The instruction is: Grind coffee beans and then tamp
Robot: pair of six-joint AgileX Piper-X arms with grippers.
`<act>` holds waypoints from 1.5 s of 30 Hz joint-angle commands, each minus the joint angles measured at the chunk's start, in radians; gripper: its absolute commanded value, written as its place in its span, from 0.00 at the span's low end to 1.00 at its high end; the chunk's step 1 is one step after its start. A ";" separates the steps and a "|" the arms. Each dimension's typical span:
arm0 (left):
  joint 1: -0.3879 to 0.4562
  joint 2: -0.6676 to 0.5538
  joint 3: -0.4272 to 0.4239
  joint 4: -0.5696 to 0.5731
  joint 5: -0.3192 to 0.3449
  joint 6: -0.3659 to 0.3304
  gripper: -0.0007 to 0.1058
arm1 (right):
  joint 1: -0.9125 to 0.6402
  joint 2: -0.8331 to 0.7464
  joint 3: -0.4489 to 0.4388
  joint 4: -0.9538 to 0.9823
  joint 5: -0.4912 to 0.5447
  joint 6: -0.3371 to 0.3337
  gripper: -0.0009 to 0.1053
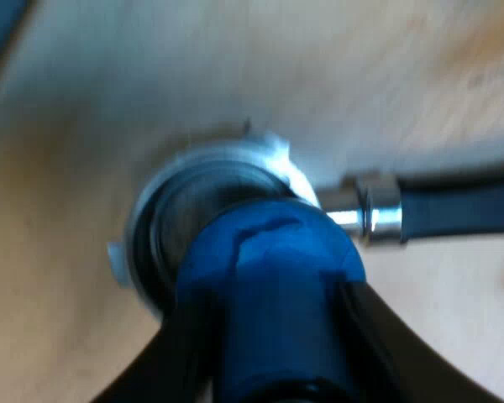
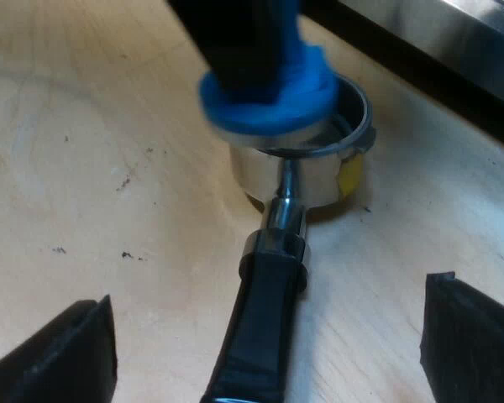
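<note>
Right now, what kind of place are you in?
Probably a coffee-making counter. A metal holder lies on a pale wooden top, my left gripper holds a blue tamper at the holder's basket, and a steel machine edge, likely the espresso machine, sits beside it.

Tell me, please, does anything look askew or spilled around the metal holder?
The blue tamper, held in the left pincer, hangs off-centre over the metal holder, overlapping its rim on one side instead of sitting inside. A few dark specks lie on the table.
</note>
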 commanded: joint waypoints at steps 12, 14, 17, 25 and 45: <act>0.000 0.019 -0.009 -0.046 -0.042 0.004 0.01 | 0.002 -0.006 0.001 -0.013 0.002 0.004 0.72; 0.000 0.029 -0.009 -0.046 -0.047 0.004 0.01 | 0.002 -0.006 0.001 -0.013 0.002 0.004 0.72; 0.000 0.045 -0.009 -0.046 -0.047 0.004 0.01 | 0.002 -0.006 0.001 -0.013 0.002 0.004 0.72; 0.000 0.066 -0.009 -0.020 -0.047 0.004 0.01 | 0.002 -0.006 0.001 -0.013 0.002 0.004 0.72; 0.000 0.153 -0.009 -0.002 -0.058 0.002 0.01 | 0.002 -0.006 0.001 -0.013 0.002 0.004 0.72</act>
